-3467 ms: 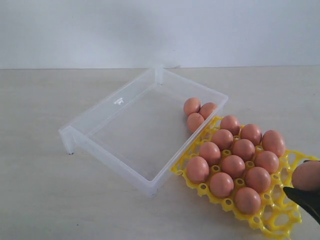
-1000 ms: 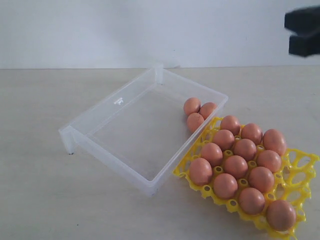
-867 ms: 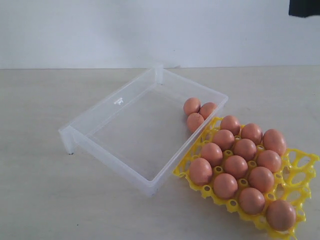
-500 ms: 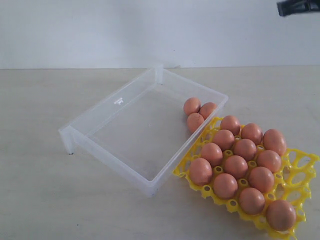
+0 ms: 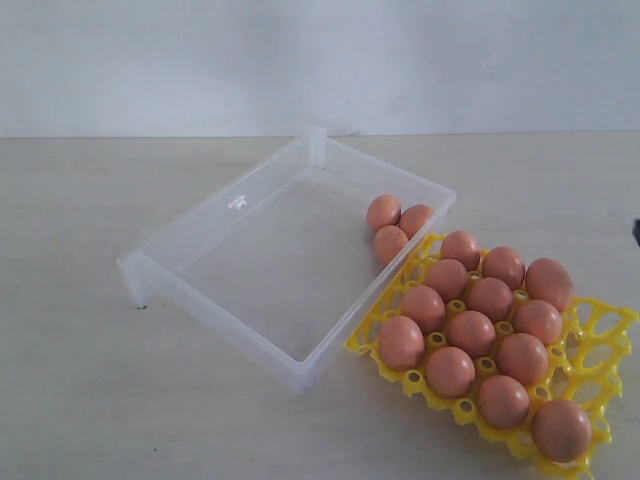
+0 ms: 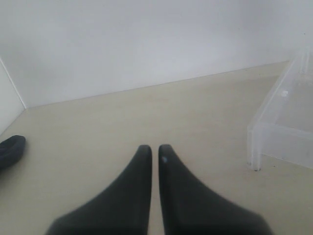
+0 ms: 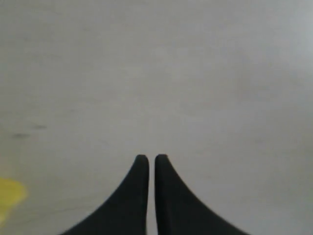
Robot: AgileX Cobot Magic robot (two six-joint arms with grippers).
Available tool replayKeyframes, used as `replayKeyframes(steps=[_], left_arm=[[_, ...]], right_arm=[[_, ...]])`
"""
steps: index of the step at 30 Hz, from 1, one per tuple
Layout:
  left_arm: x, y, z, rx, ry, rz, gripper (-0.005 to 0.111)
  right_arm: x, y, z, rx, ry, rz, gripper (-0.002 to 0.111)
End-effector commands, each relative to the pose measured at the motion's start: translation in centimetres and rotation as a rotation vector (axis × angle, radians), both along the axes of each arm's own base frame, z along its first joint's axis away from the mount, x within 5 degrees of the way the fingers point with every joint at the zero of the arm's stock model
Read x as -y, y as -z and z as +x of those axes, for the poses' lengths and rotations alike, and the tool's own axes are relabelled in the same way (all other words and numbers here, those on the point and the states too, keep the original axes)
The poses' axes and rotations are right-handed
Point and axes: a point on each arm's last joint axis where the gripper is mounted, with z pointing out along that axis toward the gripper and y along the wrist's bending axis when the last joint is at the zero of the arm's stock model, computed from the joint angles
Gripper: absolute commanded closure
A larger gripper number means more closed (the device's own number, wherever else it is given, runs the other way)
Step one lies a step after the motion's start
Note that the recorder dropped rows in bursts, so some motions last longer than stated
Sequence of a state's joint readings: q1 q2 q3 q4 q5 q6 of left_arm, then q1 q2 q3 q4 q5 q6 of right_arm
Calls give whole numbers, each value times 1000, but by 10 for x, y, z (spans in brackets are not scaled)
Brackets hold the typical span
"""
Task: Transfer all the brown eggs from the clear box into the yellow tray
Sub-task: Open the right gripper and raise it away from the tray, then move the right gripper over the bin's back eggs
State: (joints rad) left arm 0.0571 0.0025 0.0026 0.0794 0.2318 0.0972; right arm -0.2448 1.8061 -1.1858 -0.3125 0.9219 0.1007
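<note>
**Containers.** The box (image 5: 260, 270) sits mid-surface (image 5: 80, 380), upright and set at an angle. It holds three eggs (image 5: 390, 244), bunched together and touching in the corner beside the tray (image 5: 598, 318). The rest of the box floor is bare.

The tray lies to the right of the box, its edge against or just beside the box's long wall; contact cannot be confirmed. It carries thirteen eggs, one per cup. Twelve stand in a block three wide and four deep, and one more (image 5: 561, 430) sits at the near right corner. Unfilled cups show along the tray's right side.

**Arms.** The left fingers (image 6: 142, 186) are closed with nothing between them, well above the surface, away from the box. The right fingers (image 7: 139, 196) are also closed and hold nothing, over bare surface, with a tray corner (image 7: 9, 195) at the edge of the right wrist view.
</note>
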Motion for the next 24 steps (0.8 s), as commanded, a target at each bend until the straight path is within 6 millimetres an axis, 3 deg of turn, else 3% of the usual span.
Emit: replayKeyframes(steps=[1,4,7,14,19,24], left_arm=[[1,-2,0,12,8,-7,103],[1,-2,0,12,8,-7,103],[1,-2,0,12,8,-7,103],[1,-2,0,12,8,-7,103],[1,-2,0,12,8,-7,103],[1,-2,0,12,8,-7,103]], right_arm=[[-39,-44,43,277,-107,334,108],[-75,-68,68,359,-188,477,108],[-116,-80,89,360,-319,510,108],[-214,-73,119,357,-548,547,108],[-248,-49,122,306,-608,555,108],[-257,-33,116,206,-655,497,107]])
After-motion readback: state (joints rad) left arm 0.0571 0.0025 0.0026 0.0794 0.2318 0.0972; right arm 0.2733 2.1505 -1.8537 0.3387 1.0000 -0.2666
